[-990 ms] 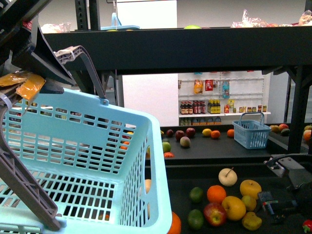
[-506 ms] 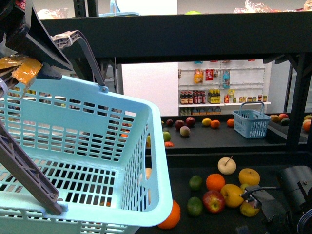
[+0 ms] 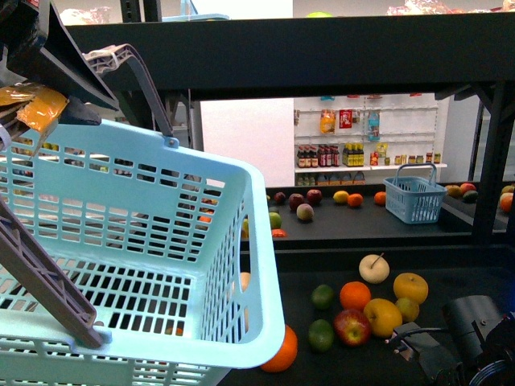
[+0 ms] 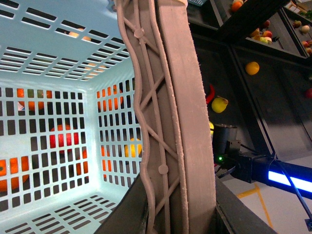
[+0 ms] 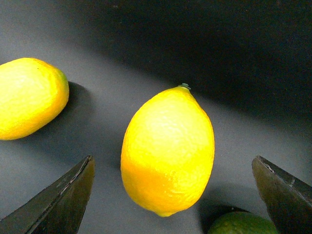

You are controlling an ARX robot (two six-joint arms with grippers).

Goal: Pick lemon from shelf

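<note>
The lemon (image 5: pixel 168 151) is bright yellow and oval and lies on the dark tray of the black shelf (image 3: pixel 467 277). In the right wrist view it sits between the spread fingers (image 5: pixel 63 204) of my open right gripper (image 5: pixel 173 158), touching neither. In the front view that gripper (image 3: pixel 418 350) is low at the right, beside the yellow fruits, and I cannot pick the lemon out there. My left gripper (image 4: pixel 170 214) is shut on the grey handle (image 4: pixel 170 97) of a light blue basket (image 3: pixel 145 265), held up at the left.
Another yellow fruit (image 5: pixel 29 97) and a green lime (image 5: pixel 241 223) lie close to the lemon. On the tray are limes (image 3: pixel 323 297), an orange (image 3: pixel 355 295), a red apple (image 3: pixel 352 327) and golden fruit (image 3: pixel 410 287). A small blue basket (image 3: pixel 414 201) stands on the far tray.
My right arm has come in from the right edge and now sits just below the yellow fruits. The fruits have shifted a little higher in the front view. The basket stays held.
</note>
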